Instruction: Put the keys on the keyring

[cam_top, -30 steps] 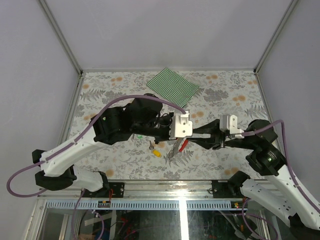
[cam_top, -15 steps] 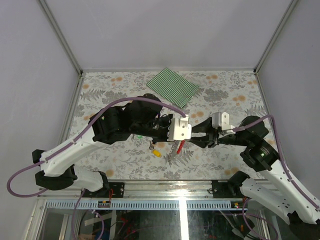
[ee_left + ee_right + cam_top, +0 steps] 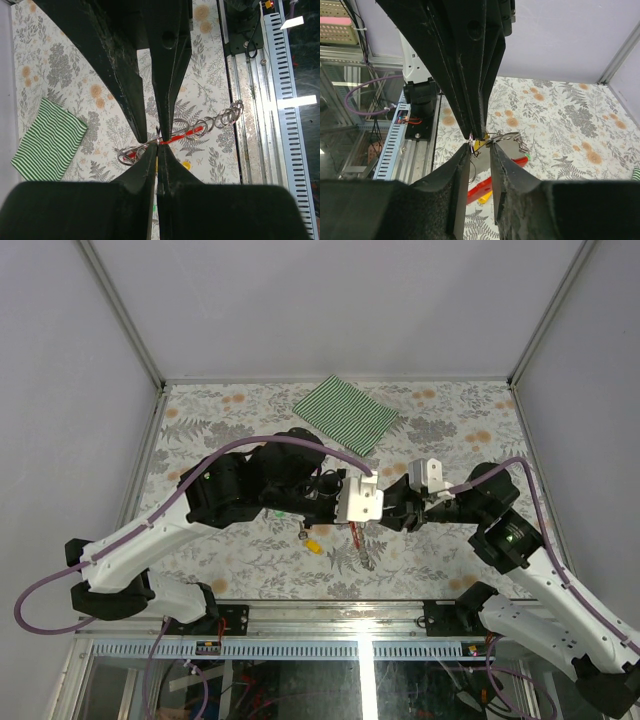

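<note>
- Nearest the rail, a yellow key [image 3: 313, 546] lies loose on the floral table [image 3: 450, 430].
- Just behind it, the left gripper [image 3: 158, 145] is pressed together on the keyring [image 3: 192, 131], pinching its red strap mid-length with silver rings strung out either side.
- Nose to nose with it, the right gripper [image 3: 480, 146] has its jaws a sliver apart at a silver ring. Whether it is gripping, can't tell.
- Far back, the green striped cloth [image 3: 347, 412] lies flat.

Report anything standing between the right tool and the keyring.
Nothing visible stands between them. The left tool is shut on the keyring, gripping its red strap off the table. The right tool, jaws parted, sits right at the keyring's silver rings. Only the left tool's own fingers crowd that spot.
</note>
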